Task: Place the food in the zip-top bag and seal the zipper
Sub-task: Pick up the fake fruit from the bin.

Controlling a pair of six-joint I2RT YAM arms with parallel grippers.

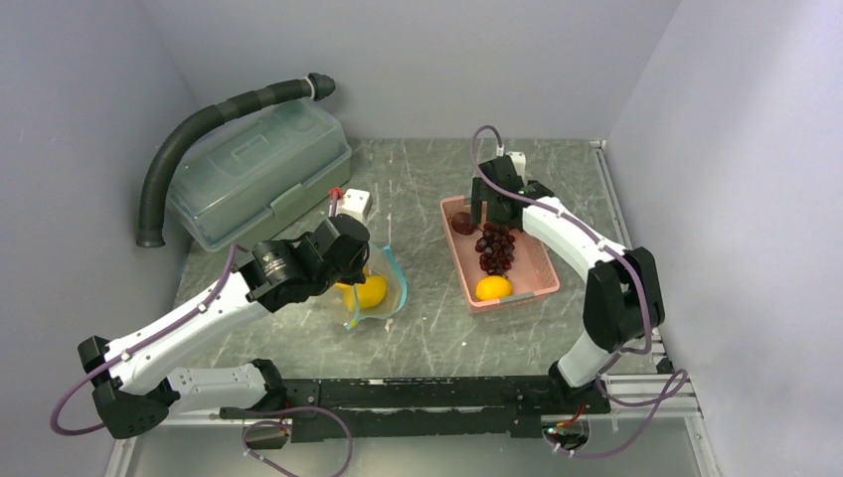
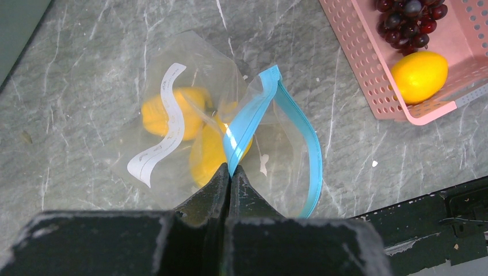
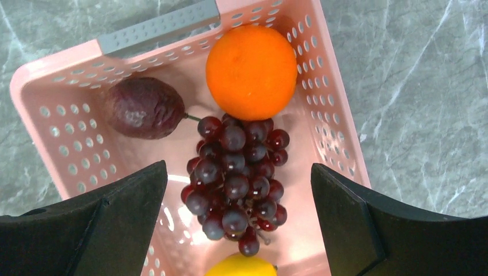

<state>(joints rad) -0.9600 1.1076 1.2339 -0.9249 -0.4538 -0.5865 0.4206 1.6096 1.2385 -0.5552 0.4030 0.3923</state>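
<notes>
Spanning the whole scene, the grey marbled desk (image 1: 427, 328) carried a large translucent green-grey lidded box (image 1: 260, 169) in its far left corner. A pink perforated plastic basket (image 1: 517, 298) sat right of the middle, its long sides running from the far edge toward the near edge. Left of the basket, about mid-desk, lay the clear floppy zip-top bag (image 2: 195, 69) with its mouth gaping, and two yellow oval mango-like pieces (image 2: 167, 112) showed through the plastic.

The left claw (image 2: 230, 172) was pinched fully together on one lip of the bag's thin teal zipper strip (image 2: 305, 144), while the other lip bowed away from it.

The right claw (image 3: 237, 168) hung over the basket with its jaws spread as wide as they go, holding nothing. Directly below it, between the two fingers, lay the dark purple grape bunch (image 3: 236, 178). The bunch's long axis ran along the basket's length, crosswise to the line the jaws would close on, so a straight descent would probably bring them together across its narrow width. The right arm was plainly the nearer one.

Beyond the grapes, at the basket's far end, sat the round orange (image 3: 251, 72), touching the bunch, and the small dark reddish-purple round fruit (image 3: 144, 108). One more yellow oval piece (image 2: 419, 76) rested at the basket's near end.
</notes>
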